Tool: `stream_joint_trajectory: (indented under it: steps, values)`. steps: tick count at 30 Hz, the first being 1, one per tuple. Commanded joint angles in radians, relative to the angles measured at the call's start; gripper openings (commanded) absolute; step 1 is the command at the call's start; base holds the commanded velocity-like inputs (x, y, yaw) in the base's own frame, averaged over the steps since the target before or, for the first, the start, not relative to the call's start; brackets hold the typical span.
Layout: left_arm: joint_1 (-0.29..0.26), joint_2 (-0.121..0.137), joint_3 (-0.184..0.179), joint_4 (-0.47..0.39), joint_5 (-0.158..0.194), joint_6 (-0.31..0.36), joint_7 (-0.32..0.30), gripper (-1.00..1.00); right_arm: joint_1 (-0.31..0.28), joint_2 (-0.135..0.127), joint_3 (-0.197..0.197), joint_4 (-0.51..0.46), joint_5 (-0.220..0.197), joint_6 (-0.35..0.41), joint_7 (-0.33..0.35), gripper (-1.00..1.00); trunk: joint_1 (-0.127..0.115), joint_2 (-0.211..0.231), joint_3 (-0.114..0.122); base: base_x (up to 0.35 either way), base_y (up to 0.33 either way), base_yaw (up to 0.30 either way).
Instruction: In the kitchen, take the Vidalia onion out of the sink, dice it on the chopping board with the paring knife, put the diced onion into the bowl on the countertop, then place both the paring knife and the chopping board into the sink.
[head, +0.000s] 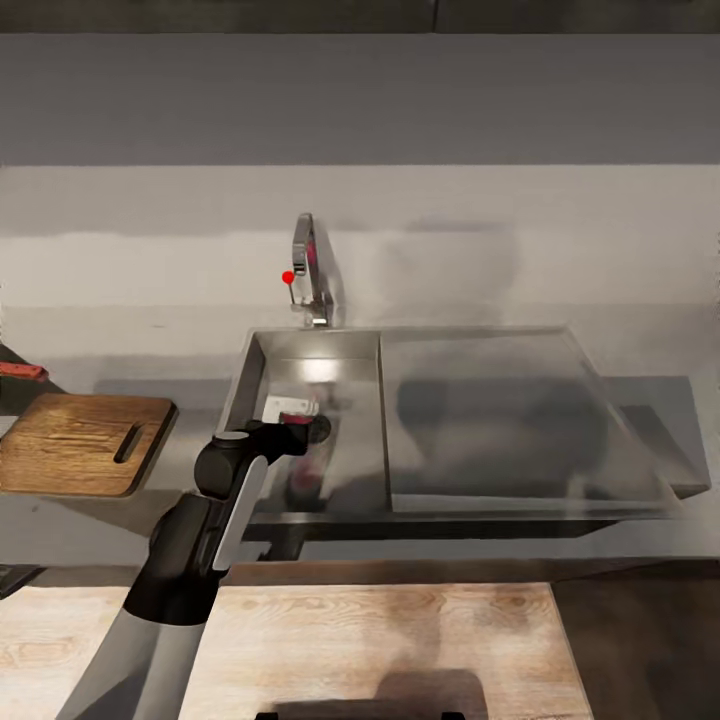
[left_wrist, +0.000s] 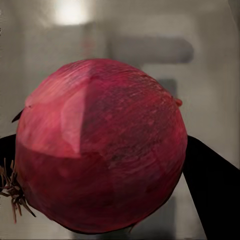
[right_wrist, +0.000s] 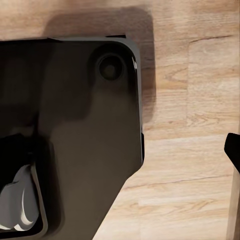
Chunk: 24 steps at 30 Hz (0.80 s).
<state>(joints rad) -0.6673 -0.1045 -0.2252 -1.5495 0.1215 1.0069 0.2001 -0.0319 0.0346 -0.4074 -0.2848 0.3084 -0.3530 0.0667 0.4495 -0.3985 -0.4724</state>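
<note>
Fingers, left gripper (left_wrist: 100, 165): two dark fingers (left_wrist: 215, 195) stand on either side of the round pinkish-red Vidalia onion (left_wrist: 100, 145), one at each flank, touching its skin; the bulb sits between them, its dry root tuft beside one finger. Clenched on the onion, as far as the wrist view shows.

Onion, head view: a dull red shape (head: 303, 473) just beyond the black wrist of the left arm (head: 215, 500), low inside the rectangular stainless-steel sink (head: 260, 360), near the round dark drain (head: 318, 428).

Sink fittings: curved chrome faucet (head: 310, 265) with small red knob (head: 288, 277) at the back rim; flat drainboard wing (head: 500, 420) on the side away from the fingers.

Rectangular brown wooden chopping board (head: 80, 443): flat on the grey brushed-metal countertop (head: 640, 340), well apart from the fingers, outboard of the left arm. A red-orange handle, the paring knife (head: 22, 371), lies just beyond the board's far edge.

Right gripper: one dark fingertip (right_wrist: 232, 150) at the frame edge, over pale wooden floor (right_wrist: 190, 165) beside the robot's black base (right_wrist: 85, 140); its state cannot be told.
</note>
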Motion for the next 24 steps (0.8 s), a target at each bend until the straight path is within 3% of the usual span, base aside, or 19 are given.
stream_joint_trajectory:
  steps: [1,19,24]
  values:
    - [0.000,0.000,0.000,-0.001,0.010,0.004,0.010,-1.00,0.000,0.001,-0.008,0.000,0.005,-0.003,0.007,1.00,0.000,-0.001,0.000,-0.033,0.000,0.000]
    - [-0.003,-0.013,-0.006,-0.003,0.010,-0.001,0.005,-1.00,0.000,0.001,-0.008,0.000,0.005,-0.003,0.007,1.00,0.000,-0.001,0.028,-0.003,0.069,0.000]
    - [-0.003,-0.029,-0.006,-0.003,0.012,-0.065,0.004,-1.00,0.000,0.001,-0.008,0.000,0.005,-0.003,0.007,1.00,0.000,-0.001,0.036,0.000,0.001,0.000]
